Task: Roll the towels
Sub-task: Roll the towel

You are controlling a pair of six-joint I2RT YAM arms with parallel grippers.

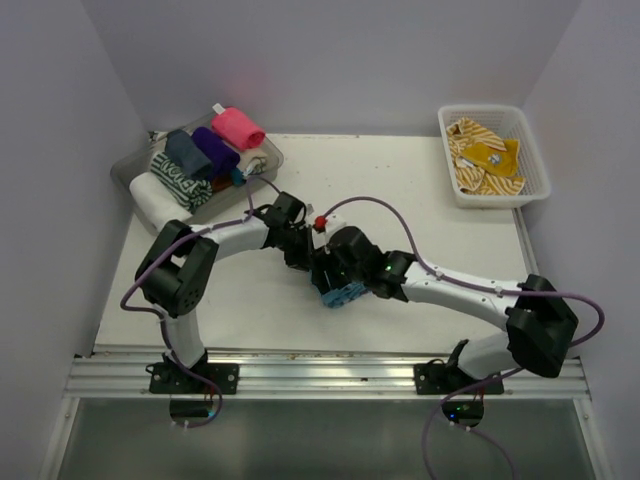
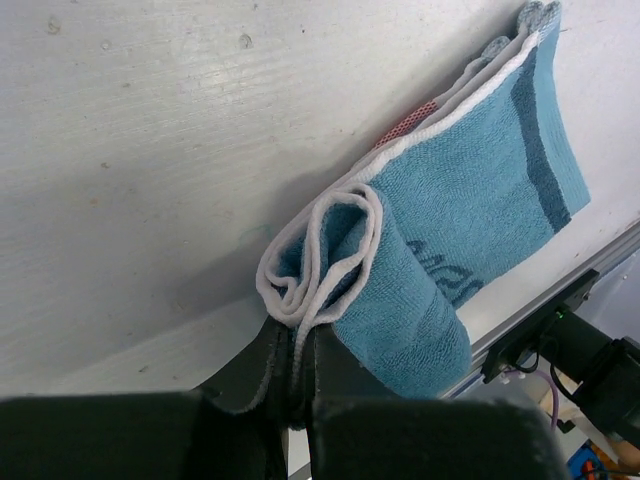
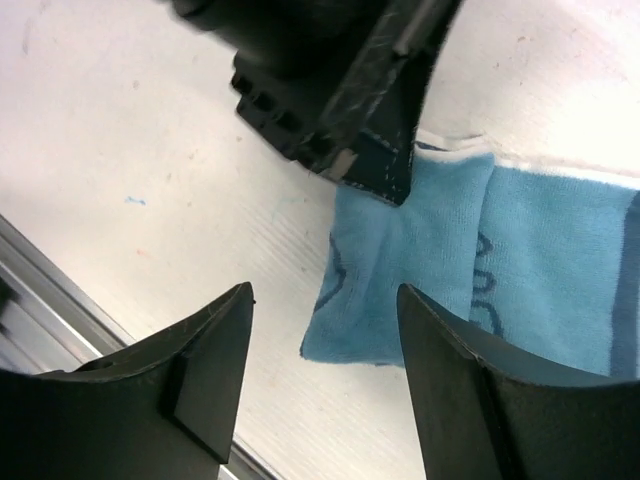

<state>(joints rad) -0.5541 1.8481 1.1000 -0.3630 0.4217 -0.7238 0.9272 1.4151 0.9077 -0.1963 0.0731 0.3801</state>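
A light blue towel (image 2: 470,210) with dark lettering and a white hem lies partly rolled on the white table (image 1: 420,200), near the front edge. My left gripper (image 2: 296,345) is shut on the white hem at the end of the roll. In the top view it (image 1: 303,252) meets my right gripper (image 1: 338,278) over the blue towel (image 1: 335,294). The right gripper (image 3: 325,300) stands open just above the towel (image 3: 420,270), its fingers apart and holding nothing. The left gripper's black body (image 3: 330,90) sits on the towel's far side.
A clear tray (image 1: 128,172) at the back left holds rolled towels: pink (image 1: 238,127), purple (image 1: 215,150), dark blue (image 1: 183,152) and green-and-white (image 1: 178,182). A white lattice basket (image 1: 540,170) at the back right holds mustard-yellow striped towels (image 1: 485,155). The metal rail (image 1: 330,375) runs along the front edge.
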